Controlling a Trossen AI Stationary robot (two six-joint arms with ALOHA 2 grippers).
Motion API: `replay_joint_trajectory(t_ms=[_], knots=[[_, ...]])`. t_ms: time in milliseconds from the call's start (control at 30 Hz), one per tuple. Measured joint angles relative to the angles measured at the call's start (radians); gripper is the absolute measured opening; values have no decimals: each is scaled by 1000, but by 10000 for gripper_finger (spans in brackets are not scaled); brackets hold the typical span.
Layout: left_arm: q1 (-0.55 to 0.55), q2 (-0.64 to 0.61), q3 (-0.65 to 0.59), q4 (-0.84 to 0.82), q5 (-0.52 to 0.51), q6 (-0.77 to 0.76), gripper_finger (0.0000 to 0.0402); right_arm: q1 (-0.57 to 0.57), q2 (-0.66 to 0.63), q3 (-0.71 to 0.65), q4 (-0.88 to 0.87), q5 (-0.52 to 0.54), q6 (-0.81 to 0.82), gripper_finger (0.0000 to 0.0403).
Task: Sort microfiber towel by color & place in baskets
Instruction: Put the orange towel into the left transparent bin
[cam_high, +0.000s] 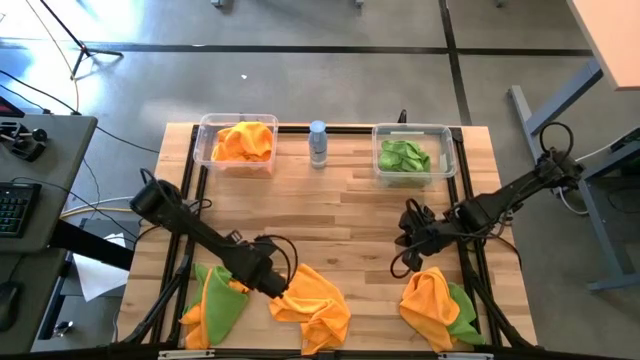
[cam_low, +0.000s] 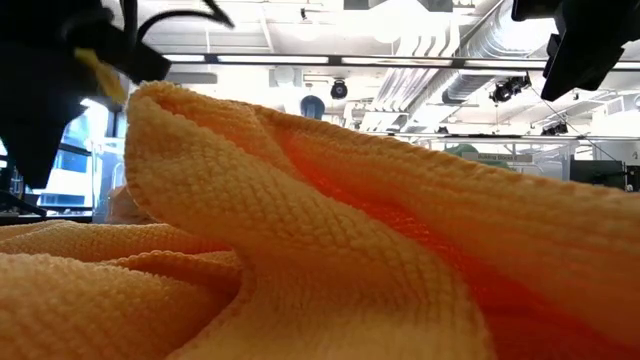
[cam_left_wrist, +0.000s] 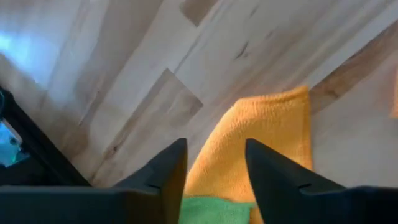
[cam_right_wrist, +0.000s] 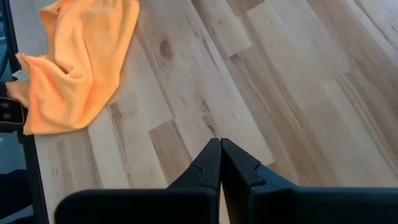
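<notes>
Left basket (cam_high: 205, 135) holds orange towels (cam_high: 243, 142), right basket (cam_high: 448, 150) green towels (cam_high: 403, 156); left hand (cam_left_wrist: 214, 163) parted.

Bright even overhead light, soft shadows, blurred near cloth (cam_low: 300, 250).

Two clear plastic baskets stood at the table's far edge: the left basket (cam_high: 203, 140) held orange towels (cam_high: 245, 142), the right basket (cam_high: 450, 150) held green towels (cam_high: 404, 157). Near the front edge lay three crumpled heaps: an orange-and-green pile (cam_high: 215, 305) at left, an orange towel (cam_high: 315, 305) in the middle, and an orange cloth over green (cam_high: 435, 300) at right.
</notes>
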Motion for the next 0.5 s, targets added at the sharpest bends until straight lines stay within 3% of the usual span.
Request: replay_joint_trajectory(t_ms=[233, 500], knots=[[0, 23, -52, 76, 43, -72, 213, 8, 0, 0, 2, 22, 0, 0], [-20, 10, -193, 299, 161, -107, 223, 8, 0, 0, 13, 22, -1, 0]])
